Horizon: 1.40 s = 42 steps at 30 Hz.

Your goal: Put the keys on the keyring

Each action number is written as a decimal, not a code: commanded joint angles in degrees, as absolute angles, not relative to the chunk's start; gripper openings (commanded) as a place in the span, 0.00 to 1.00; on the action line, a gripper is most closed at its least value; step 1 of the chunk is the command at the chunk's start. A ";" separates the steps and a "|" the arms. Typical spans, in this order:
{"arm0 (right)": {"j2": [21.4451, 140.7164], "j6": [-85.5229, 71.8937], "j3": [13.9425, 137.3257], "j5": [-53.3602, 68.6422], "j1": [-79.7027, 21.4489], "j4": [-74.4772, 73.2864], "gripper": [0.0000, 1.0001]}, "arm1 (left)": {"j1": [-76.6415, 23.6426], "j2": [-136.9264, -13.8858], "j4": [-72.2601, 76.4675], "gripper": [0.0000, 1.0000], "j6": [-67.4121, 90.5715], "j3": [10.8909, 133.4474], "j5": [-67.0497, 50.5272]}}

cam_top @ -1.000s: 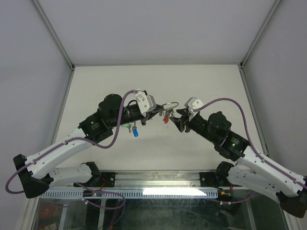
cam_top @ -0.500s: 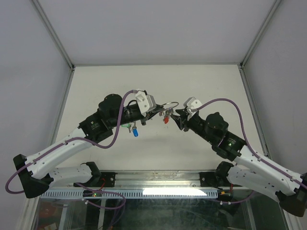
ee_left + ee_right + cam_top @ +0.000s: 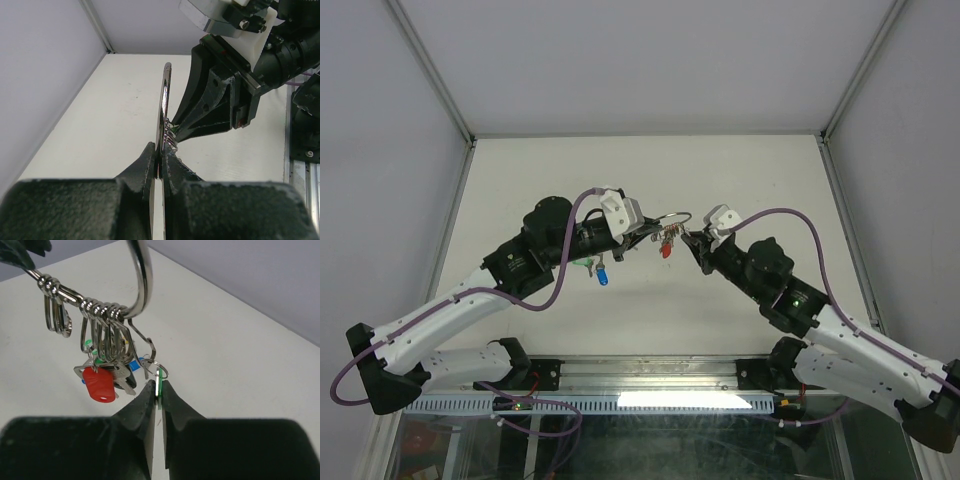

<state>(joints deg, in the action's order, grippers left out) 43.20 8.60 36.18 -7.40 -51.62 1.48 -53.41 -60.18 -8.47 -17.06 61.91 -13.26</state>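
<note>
The keyring [image 3: 671, 217] hangs in the air over the table's middle, with my left gripper [image 3: 644, 233] shut on its wire [image 3: 165, 97]. A bunch of keys hangs from it on small rings, a red-capped key [image 3: 99, 383] in front. My right gripper [image 3: 158, 388] is shut on a green-capped key [image 3: 159, 381], held edge-on just below the ring's loose wire end [image 3: 148, 347]. That key's small split ring [image 3: 159, 366] sits right by the wire end; I cannot tell whether they touch. In the top view the right gripper [image 3: 691, 238] is tight against the bunch.
A blue-capped key [image 3: 603, 277] and a green-capped one [image 3: 587, 266] lie on the white table [image 3: 740, 170] under the left forearm. Grey walls with metal frame posts close in the back and both sides. The arm bases stand on a rail at the near edge.
The right gripper has gone from about half open to shut on the green-capped key and has edged left toward the keyring. The left arm and the ring have stayed still.
</note>
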 commanded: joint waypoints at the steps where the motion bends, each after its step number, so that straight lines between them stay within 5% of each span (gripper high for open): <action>1: 41.04 9.65 37.10 -11.54 -51.77 4.79 0.06 | -53.26 -57.88 -3.88 0.00 -16.17 63.15 -11.83; 3: 40.43 10.55 38.47 -12.30 -51.77 2.17 0.00 | -53.26 -57.71 -3.88 0.00 -16.11 62.87 -11.78; 23: 38.72 19.45 55.54 -14.84 -51.76 -9.73 0.00 | -53.26 -57.54 1.23 0.00 -12.05 57.12 -12.25; 42: 48.19 23.81 71.33 -0.82 -51.77 -22.83 0.00 | -53.27 -61.16 5.09 0.00 -10.06 55.35 -15.42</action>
<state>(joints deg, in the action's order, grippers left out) 47.90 22.09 67.88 -4.51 -51.72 -22.74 -53.41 -61.49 0.73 -11.20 55.72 -13.93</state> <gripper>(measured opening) 0.028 0.020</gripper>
